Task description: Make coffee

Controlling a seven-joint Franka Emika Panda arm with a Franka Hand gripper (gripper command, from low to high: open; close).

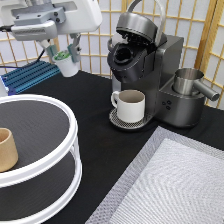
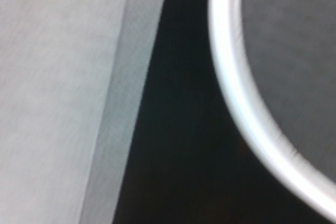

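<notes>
My gripper (image 1: 65, 56) hangs at the exterior view's top left, above the black table, shut on the coffee pod (image 1: 66, 64), a small white cup with a green-and-white top. The dark grey coffee machine (image 1: 150, 65) stands at the exterior view's top right of centre with its lid raised and its pod chamber (image 1: 122, 54) open. A cream-white mug (image 1: 131, 105) with a handle sits on the machine's drip tray (image 1: 120, 121). The pod is to the exterior view's left of the machine, well apart from it.
A white two-tier round stand (image 1: 65, 150) fills the exterior view's lower left; its rim shows in the wrist view (image 2: 247, 110). A tan handleless cup (image 1: 6, 149) stands on its upper tier. A grey woven mat (image 1: 175, 185) lies at lower right, a metal pitcher (image 1: 189, 80) beside the machine.
</notes>
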